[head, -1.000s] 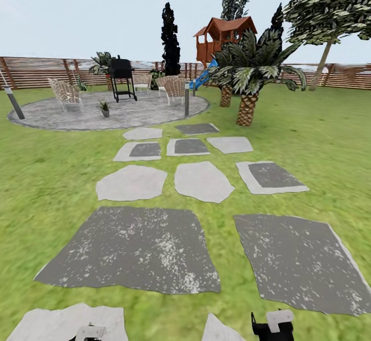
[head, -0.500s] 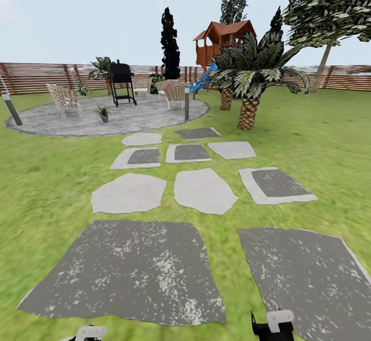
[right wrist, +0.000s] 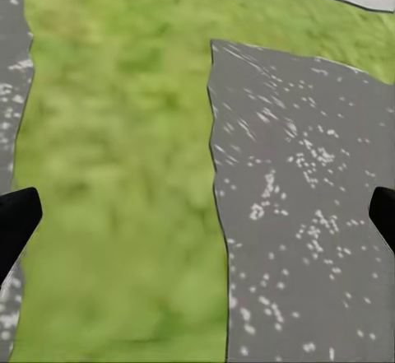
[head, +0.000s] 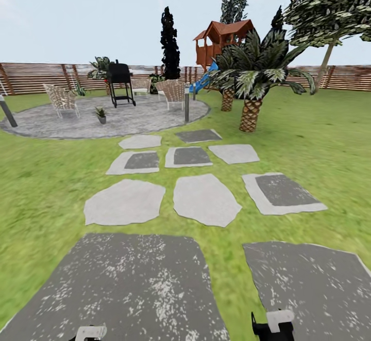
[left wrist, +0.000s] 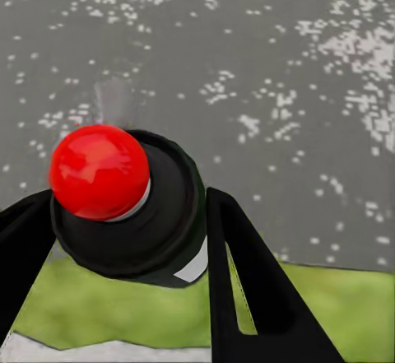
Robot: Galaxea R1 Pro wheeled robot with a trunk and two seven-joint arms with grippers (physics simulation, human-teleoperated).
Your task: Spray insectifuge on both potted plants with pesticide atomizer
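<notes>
- Out ahead on the lawn (head: 46, 176), a path of stepping stones (head: 205, 199) runs toward a round paved patio (head: 129, 117), pale slabs mixed with dark speckled ones.
- On the patio there's a black grill (head: 120, 79) on legs, wicker chairs (head: 61, 99) to either side of it, and one small potted plant (head: 101, 115) sitting low on the paving, well short of the grill.
- A short post (head: 186, 105) stands at the patio's near edge; another post (head: 7, 110) leans at the far left.
- Right of the path, a scaly-trunked palm (head: 251, 101) spreads its fronds, with a red-roofed playhouse (head: 222, 39) and blue slide behind it, and a slatted wooden fence (head: 31, 75) closing off the back.
- Nothing but grass and stone lies between the robot and the patio.
- At the bottom of the head view, the left gripper (head: 90, 333) and right gripper (head: 275, 325) just peek in over a big dark slab (head: 129, 289).
- In the left wrist view, the left gripper's black fingers (left wrist: 247, 289) sit on either side of the pesticide atomizer (left wrist: 136, 215), clamped against it: a round dark body, a glossy red knob on top, a sliver of pale label at its side. It hangs over the speckled slab, with a strip of grass at the edge.
- The right gripper's black fingertips (right wrist: 16, 219) show spread wide apart with nothing between them, over a grass strip and a dark paver (right wrist: 313, 215).
</notes>
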